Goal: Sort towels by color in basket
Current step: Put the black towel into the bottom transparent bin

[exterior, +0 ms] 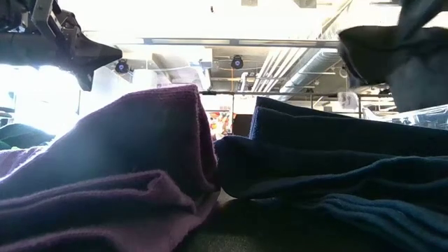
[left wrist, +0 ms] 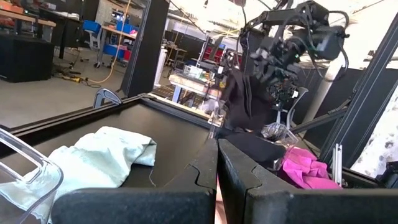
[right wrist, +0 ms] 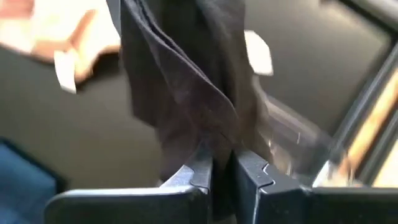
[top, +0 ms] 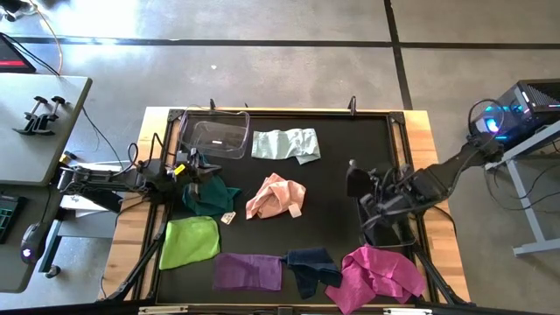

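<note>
Two arms: both over the black mat
Right gripper (right wrist: 222,171): near the right edge — clamped on a black towel (right wrist: 186,87) hanging clear of the desk
Left gripper (left wrist: 216,168): fingers pressed together, above the dark teal towel (top: 210,194) near the left edge
Clear basket (top: 214,136): back-left corner — mint towel (top: 285,144) beside it
</note>
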Robot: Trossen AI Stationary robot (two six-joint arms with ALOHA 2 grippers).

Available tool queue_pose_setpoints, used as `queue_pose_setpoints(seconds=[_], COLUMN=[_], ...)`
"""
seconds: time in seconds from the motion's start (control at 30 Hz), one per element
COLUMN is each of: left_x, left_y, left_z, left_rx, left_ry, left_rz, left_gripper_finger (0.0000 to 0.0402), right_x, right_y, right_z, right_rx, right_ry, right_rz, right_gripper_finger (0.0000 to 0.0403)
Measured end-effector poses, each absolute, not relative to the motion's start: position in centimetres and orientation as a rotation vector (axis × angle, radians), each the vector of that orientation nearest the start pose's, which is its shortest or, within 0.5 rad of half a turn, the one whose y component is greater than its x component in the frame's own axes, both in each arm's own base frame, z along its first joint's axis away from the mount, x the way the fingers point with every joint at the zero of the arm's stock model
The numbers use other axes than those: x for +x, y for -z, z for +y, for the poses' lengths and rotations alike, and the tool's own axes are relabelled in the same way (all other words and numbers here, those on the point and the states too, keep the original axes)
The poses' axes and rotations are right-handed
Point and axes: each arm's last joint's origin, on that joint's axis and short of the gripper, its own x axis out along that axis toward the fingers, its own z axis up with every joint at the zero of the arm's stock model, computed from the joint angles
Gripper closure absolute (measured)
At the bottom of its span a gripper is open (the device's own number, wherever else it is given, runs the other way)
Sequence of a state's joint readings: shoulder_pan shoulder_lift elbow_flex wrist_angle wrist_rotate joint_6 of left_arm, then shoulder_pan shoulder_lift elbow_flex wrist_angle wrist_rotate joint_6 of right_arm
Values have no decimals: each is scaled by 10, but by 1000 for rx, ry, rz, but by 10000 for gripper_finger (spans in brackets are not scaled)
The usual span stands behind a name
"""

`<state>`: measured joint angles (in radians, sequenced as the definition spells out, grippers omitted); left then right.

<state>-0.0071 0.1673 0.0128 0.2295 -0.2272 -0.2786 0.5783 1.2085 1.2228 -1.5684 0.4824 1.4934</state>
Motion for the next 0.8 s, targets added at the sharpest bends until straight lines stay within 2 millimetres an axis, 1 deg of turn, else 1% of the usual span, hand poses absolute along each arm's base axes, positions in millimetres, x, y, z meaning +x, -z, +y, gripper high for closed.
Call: queue_pose_setpoints(seconds=[0.13, 0.3, 0.4, 0.53, 0.8], left_x=[107, 107, 107, 107, 106], left_y=[-176, -176, -177, -178, -184], left_z=[6, 6, 6, 6, 7], left_rx=[-286, -260, -246, -232, -197], left_ry=[-208, -209, -209, -214, -234], left_rz=[-105, -105, -109, -119, -176], left_gripper_finger=[401, 401, 401, 401, 401], right_x=[144, 131, 123, 115, 117], right_y=[-314, -297, -280, -255, -207], right_z=[97, 108, 110, 110, 107], right_rx=[604, 737, 789, 811, 886], right_ry=[850, 963, 1071, 1192, 1195], right_rz=[1074, 1134, 1172, 1203, 1176], right_gripper_finger=[384, 383, 383, 383, 382])
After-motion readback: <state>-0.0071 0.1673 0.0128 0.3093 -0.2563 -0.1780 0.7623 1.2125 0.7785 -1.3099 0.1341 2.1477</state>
